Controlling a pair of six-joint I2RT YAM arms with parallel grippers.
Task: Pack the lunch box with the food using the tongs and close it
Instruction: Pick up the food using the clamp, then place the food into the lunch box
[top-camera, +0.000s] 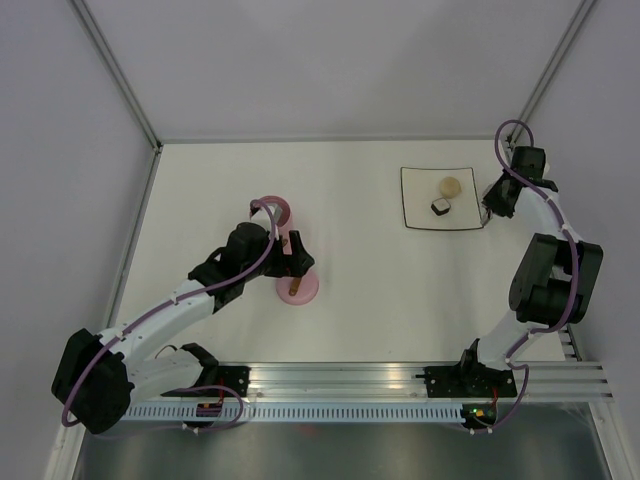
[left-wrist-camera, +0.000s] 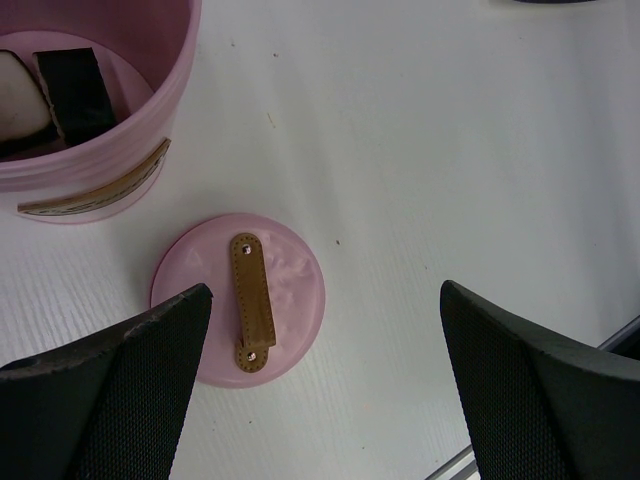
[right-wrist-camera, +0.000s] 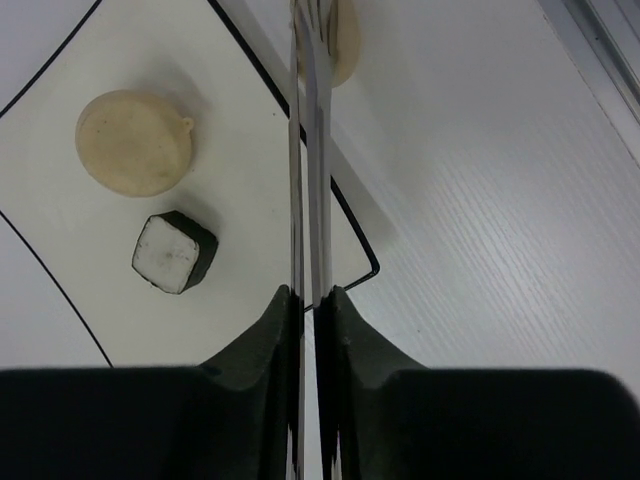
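The pink lunch box stands open at the top left of the left wrist view, with white-and-black food pieces inside. Its pink lid with a brown handle lies flat on the table beside it. My left gripper hovers wide open above the lid's right edge, holding nothing. My right gripper is shut on the silver tongs, whose arms are squeezed nearly together. A beige ball and a white-and-black cube lie left of them. Another beige piece shows against the tongs near their far end; whether it is held is unclear.
The white plate with a dark edge sits at the back right and carries the beige ball and the cube. The tub and lid lie centre-left under the left arm. Walls enclose the table; a metal rail runs along its near edge.
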